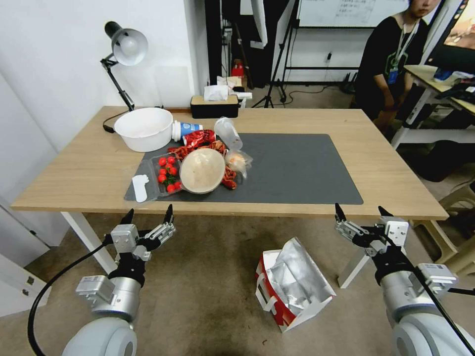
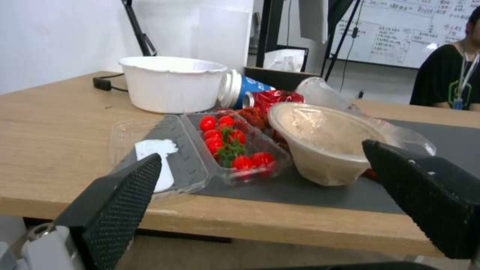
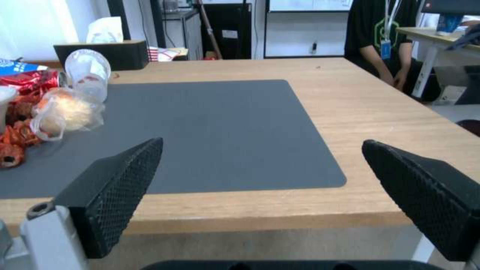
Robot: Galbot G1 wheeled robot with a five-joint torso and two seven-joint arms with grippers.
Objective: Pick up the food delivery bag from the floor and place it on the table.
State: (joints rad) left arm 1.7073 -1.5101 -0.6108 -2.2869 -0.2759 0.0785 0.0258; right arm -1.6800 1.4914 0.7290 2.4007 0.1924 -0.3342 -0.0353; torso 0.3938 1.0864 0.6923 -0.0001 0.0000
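Note:
The food delivery bag [image 1: 292, 284] stands upright on the floor [image 1: 213, 277] just in front of the table [image 1: 396, 163], red and white with its silver foil lining showing and a white strap handle toward me. My left gripper [image 1: 148, 212] hangs open at the table's front edge, left of the bag, with nothing between its fingers. My right gripper [image 1: 362, 208] is open too, up and to the right of the bag, near the table's front right leg. Both wrist views look across the table's top past open fingers [image 2: 125, 195] [image 3: 120, 187].
On the dark grey mat [image 1: 302, 168] beside a white bowl [image 1: 143, 127] lie a clear box of cherry tomatoes [image 1: 168, 174], a tan bowl [image 1: 202, 169], cups and red wrappers. A desk lamp [image 1: 123, 47] and tissue box [image 1: 214, 104] stand at the back. A person sits beyond the table's far right corner.

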